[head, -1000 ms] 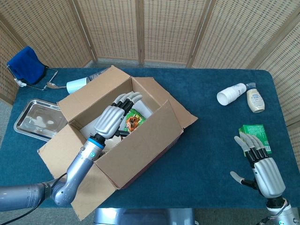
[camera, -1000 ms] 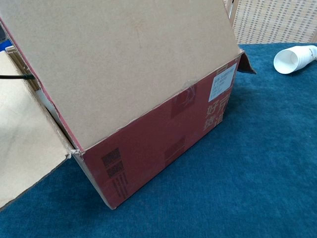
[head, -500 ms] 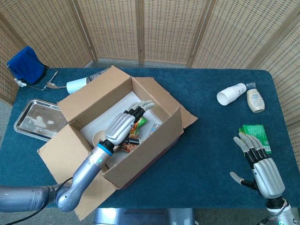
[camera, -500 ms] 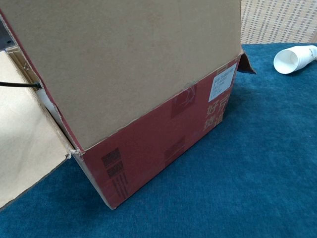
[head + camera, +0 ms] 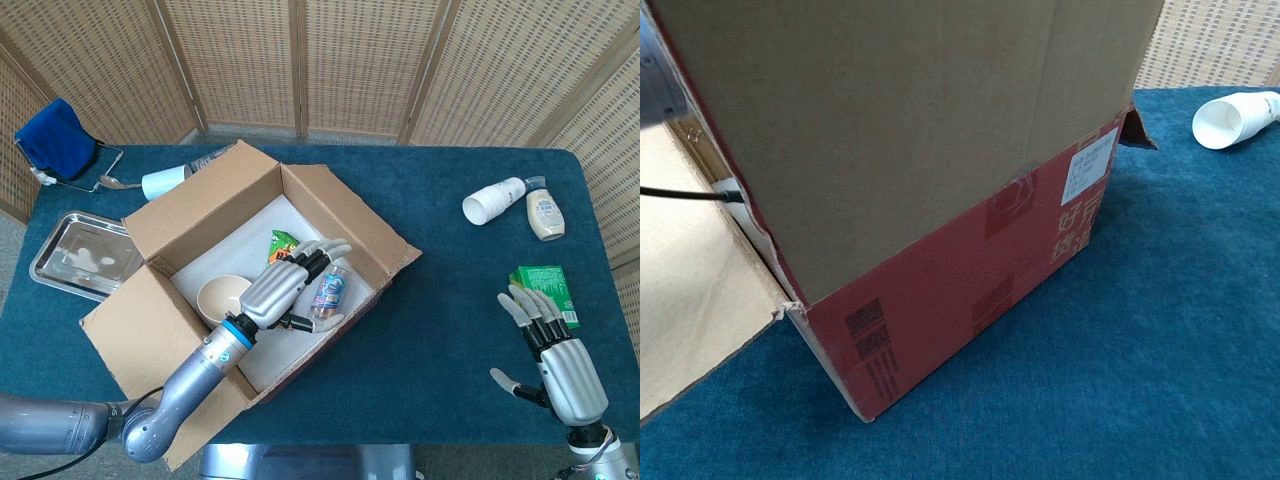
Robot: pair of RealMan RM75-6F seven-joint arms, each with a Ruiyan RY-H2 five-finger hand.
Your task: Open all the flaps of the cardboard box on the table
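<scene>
Head view: cardboard box lies under the spread, empty left hand; right hand empty, well apart

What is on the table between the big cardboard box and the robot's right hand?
Nothing: in the head view, only bare blue tablecloth stretches between the cardboard box and the right hand. The green packet lies just beyond the hand.
</scene>
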